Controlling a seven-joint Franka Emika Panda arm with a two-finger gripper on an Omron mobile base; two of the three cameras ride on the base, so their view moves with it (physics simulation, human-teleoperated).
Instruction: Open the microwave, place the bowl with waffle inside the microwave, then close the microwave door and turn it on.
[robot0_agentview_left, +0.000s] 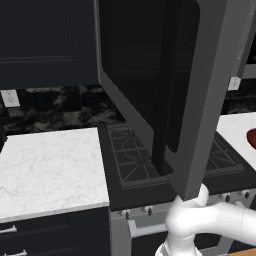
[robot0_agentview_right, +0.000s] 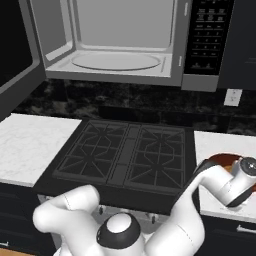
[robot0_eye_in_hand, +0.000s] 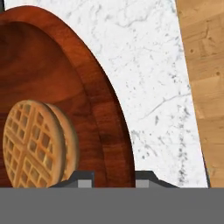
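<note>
The white arm is seen rising from the base at the bottom of the right base view, where a rounded shoulder joint with a dark cap is set low and centre. From there a thick white link is swept up and out to the right, bent at an elbow, and ended in a wrist with a dark joint and a round grey cap. The hand is angled downward. In the left base view, a curved white segment is shown at the bottom right. The gripper (robot0_eye_in_hand: 113, 178) is seen in the hand view by its two dark fingertips (robot0_eye_in_hand: 83, 179) — held well apart, a wide gap left between them.
</note>
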